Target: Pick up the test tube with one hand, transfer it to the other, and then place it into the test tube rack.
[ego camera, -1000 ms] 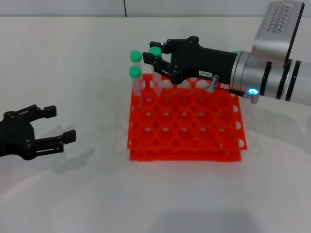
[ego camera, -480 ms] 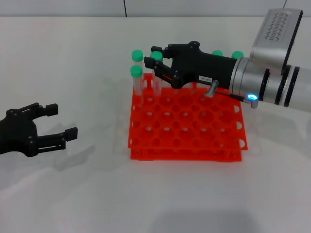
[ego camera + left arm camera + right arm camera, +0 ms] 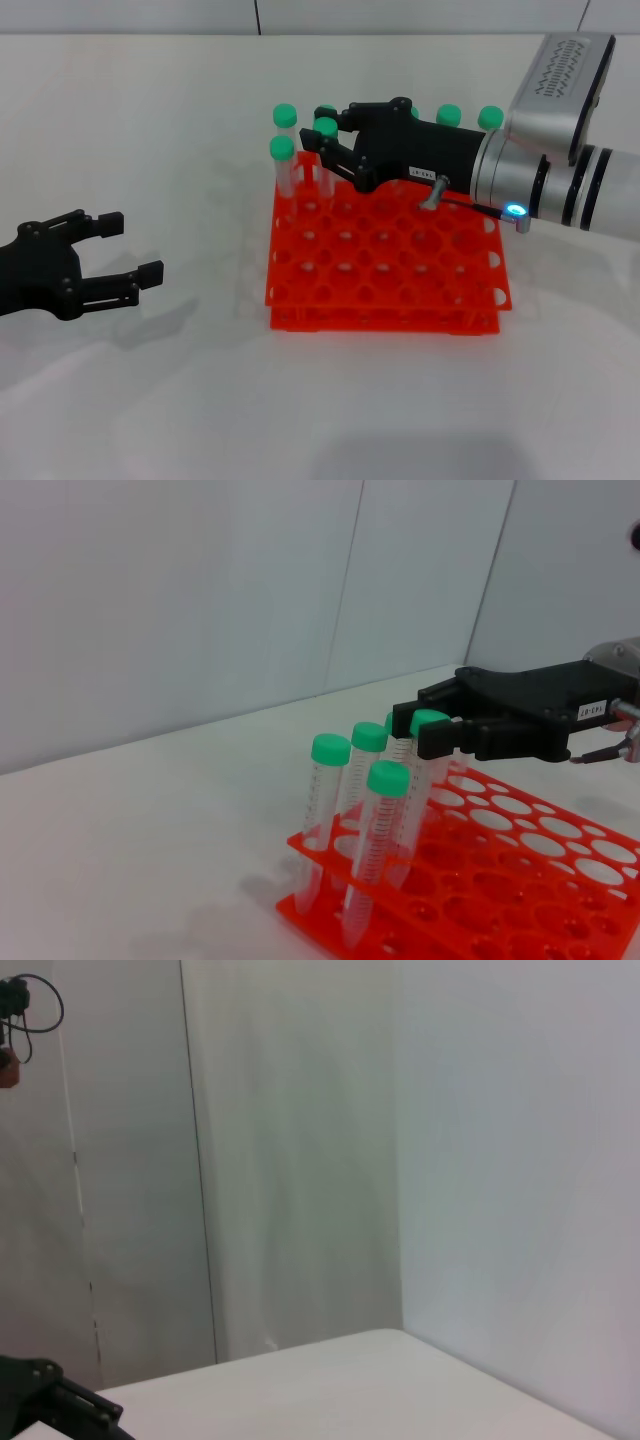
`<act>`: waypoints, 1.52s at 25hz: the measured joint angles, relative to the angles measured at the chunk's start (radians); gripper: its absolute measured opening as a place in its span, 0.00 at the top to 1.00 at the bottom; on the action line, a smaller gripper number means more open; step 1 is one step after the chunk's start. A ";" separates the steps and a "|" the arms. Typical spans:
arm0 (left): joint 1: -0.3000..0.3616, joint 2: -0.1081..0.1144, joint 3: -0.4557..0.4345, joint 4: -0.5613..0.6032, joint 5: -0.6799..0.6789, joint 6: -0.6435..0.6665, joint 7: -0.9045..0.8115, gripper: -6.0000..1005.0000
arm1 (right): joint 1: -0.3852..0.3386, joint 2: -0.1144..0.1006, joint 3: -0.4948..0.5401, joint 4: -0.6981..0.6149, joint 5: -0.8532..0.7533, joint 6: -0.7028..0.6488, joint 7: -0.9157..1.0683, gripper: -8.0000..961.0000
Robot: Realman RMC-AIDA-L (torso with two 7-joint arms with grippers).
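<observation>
Head view, right end effector (image 3: 325, 148) level over rack (image 3: 385, 250)

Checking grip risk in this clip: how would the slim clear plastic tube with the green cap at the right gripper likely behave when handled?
The slim clear green-capped tube looks empty, so probably light. Its smooth round wall may slip between the right gripper's narrow fingertips. Tall and thin in the orange-red rack, it would likely lean until seated, and roll if dropped.

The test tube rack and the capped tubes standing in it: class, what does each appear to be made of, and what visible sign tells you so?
Test tube rack: probably moulded plastic, uniformly orange-red with a slight gloss and thin walls around the round holes. Tubes: clear, likely plastic rather than glass, though the look leaves that open; printed graduation marks show through. Caps: opaque green plastic, matte.
</observation>
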 joint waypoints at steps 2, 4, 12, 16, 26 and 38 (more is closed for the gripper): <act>-0.001 0.000 0.000 0.000 0.000 0.000 0.000 0.11 | -0.002 0.000 -0.005 0.001 0.002 0.006 -0.002 0.73; -0.001 0.000 0.000 0.000 0.000 -0.001 0.000 0.11 | -0.004 0.000 -0.011 0.001 0.004 0.008 -0.005 0.73; -0.001 -0.003 0.000 0.000 0.000 -0.001 0.000 0.11 | -0.009 0.000 -0.074 0.002 0.072 0.024 -0.038 0.73; -0.002 -0.003 0.000 -0.002 0.000 -0.001 0.000 0.11 | -0.011 0.000 -0.077 0.002 0.078 0.025 -0.040 0.73; -0.010 -0.001 0.000 -0.013 0.000 -0.001 0.000 0.11 | -0.014 0.000 -0.073 -0.005 0.079 0.026 -0.040 0.64; -0.008 0.000 -0.024 -0.015 0.000 0.007 0.008 0.11 | -0.109 -0.035 0.017 -0.038 0.046 -0.212 -0.026 0.38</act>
